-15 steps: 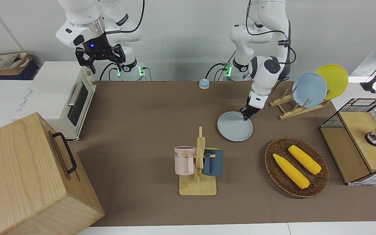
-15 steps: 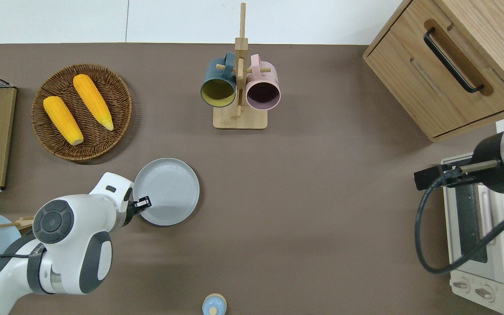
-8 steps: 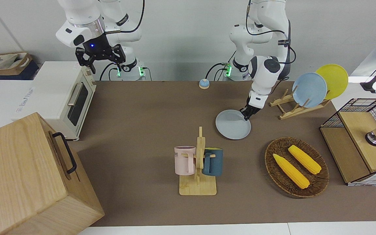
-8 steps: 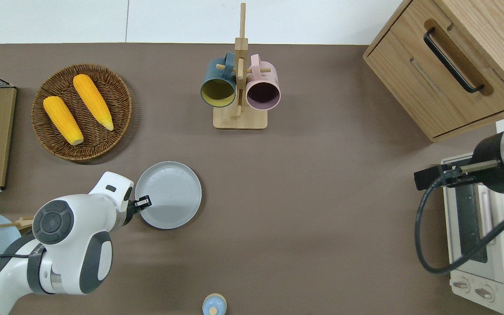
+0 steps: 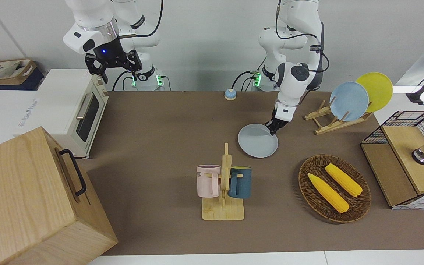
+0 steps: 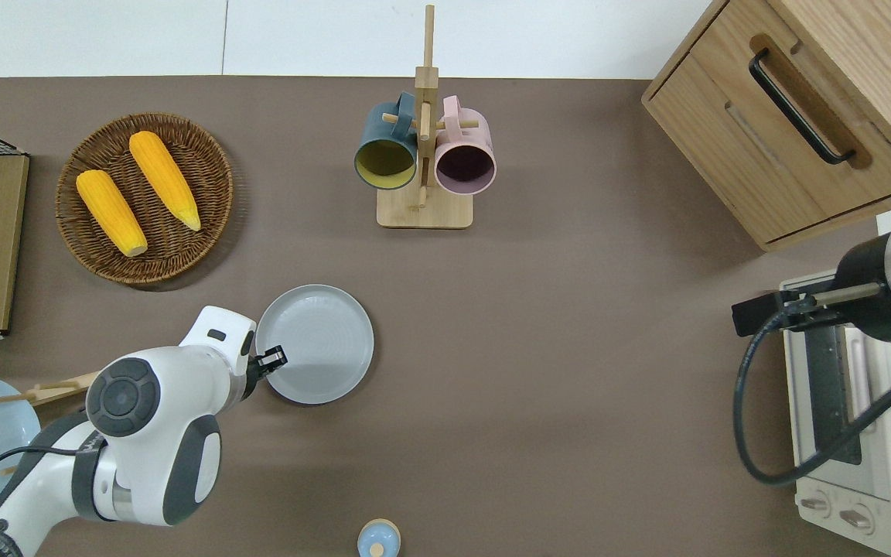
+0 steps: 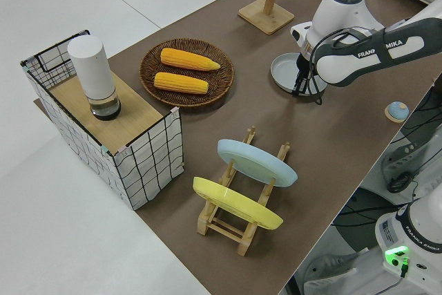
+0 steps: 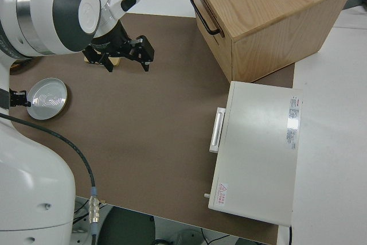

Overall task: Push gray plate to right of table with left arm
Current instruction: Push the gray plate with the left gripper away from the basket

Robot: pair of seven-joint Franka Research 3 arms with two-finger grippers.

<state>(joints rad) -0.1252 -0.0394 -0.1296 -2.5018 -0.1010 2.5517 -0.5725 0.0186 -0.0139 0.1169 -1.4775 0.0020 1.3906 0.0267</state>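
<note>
Contact: left hand [image 6: 273, 360] down at the rim of the round pale gray matte plate [image 6: 322, 340], roughly its eight o'clock seen from overhead. Fingers shut. Plate flat on the brown counter [image 6: 569, 348], nearer the robots than the wicker basket of corn [image 6: 182, 224]. Looks light, stiff, ready to slide; best shoved low on the rim. Right arm parked.

Gray plate [image 6: 316, 343]: round, shallow, pale bluish-gray, matte, low raised rim; lies flat and upright on the table [image 6: 554, 371]. Position: toward the left arm's end, nearer to the robots than the mug rack. Table: wide, rectangular, matte brown top, white borders. Left arm [image 6: 144, 433]: white, dark gray joint caps; its gripper [image 6: 271, 360] touches the plate's rim.
</note>
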